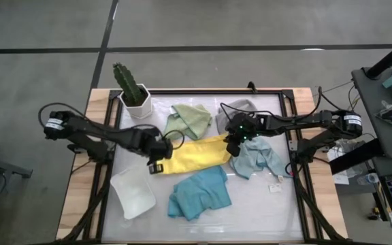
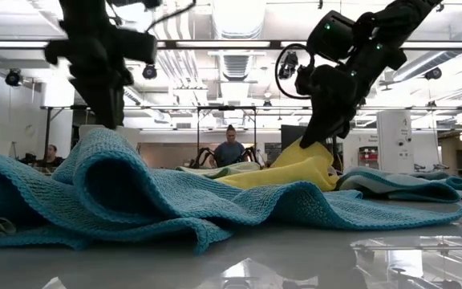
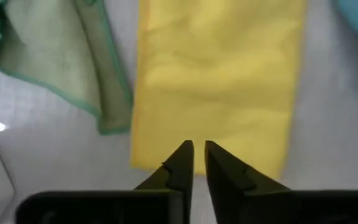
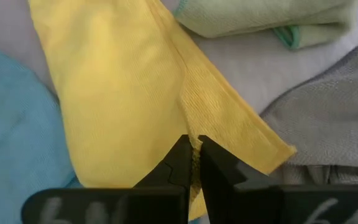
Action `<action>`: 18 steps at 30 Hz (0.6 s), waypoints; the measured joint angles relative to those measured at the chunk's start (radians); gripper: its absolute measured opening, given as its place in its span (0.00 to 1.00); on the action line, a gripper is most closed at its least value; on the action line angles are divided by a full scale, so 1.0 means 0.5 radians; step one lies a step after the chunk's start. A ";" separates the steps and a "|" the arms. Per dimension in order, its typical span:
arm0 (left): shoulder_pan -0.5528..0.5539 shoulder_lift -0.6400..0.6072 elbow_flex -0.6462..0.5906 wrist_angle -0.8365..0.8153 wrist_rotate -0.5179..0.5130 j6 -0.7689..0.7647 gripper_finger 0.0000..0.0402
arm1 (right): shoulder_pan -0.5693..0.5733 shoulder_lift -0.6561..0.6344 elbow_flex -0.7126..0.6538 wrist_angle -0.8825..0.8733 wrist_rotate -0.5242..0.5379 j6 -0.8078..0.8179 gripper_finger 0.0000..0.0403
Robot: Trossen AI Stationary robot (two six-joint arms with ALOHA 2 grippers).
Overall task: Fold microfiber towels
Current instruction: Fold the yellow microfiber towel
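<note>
The yellow towel (image 1: 192,155), folded into a long strip, lies across the table's middle. My right gripper (image 1: 233,146) is shut on its right end, which rises in a peak (image 2: 311,156). My left gripper (image 1: 156,165) hovers over the strip's left end (image 3: 210,93). Its fingers are a narrow slit apart with nothing between them; the cloth lies flat below. Around the strip lie the sage green towel (image 1: 190,119), the grey towel (image 1: 240,107), the pale blue towel (image 1: 257,158) and the teal towel (image 1: 199,194), all crumpled on the table. My right gripper pinches a raised ridge of the yellow towel (image 4: 194,127) between its two fingers, near the strip's right end and short of its corner (image 4: 283,149). The fingers slant down from the table's right side. That end is drawn up off the table; the rest lies flat.
A white tray (image 1: 133,194) lies at the near left, close to my left arm. A cactus in a white pot (image 1: 133,92) stands at the far left corner. The teal towel bulks up in front (image 2: 135,201). People show in the room beyond the table (image 2: 229,151).
</note>
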State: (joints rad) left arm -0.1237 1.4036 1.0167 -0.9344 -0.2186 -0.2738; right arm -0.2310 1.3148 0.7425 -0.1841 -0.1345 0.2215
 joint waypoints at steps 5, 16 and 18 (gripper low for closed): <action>0.171 0.010 -0.134 0.098 -0.002 0.164 0.25 | 0.000 0.004 0.003 0.006 0.001 -0.025 0.04; 0.354 0.011 -0.446 0.456 -0.053 0.370 0.35 | 0.000 0.004 0.002 0.007 0.001 -0.049 0.04; 0.370 0.011 -0.460 0.449 -0.060 0.367 0.34 | 0.000 0.005 0.002 0.007 0.001 -0.049 0.04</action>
State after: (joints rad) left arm 0.0613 1.4094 0.7866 -0.7097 -0.2486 -0.0904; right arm -0.2310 1.3170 0.7433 -0.1806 -0.1341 0.1970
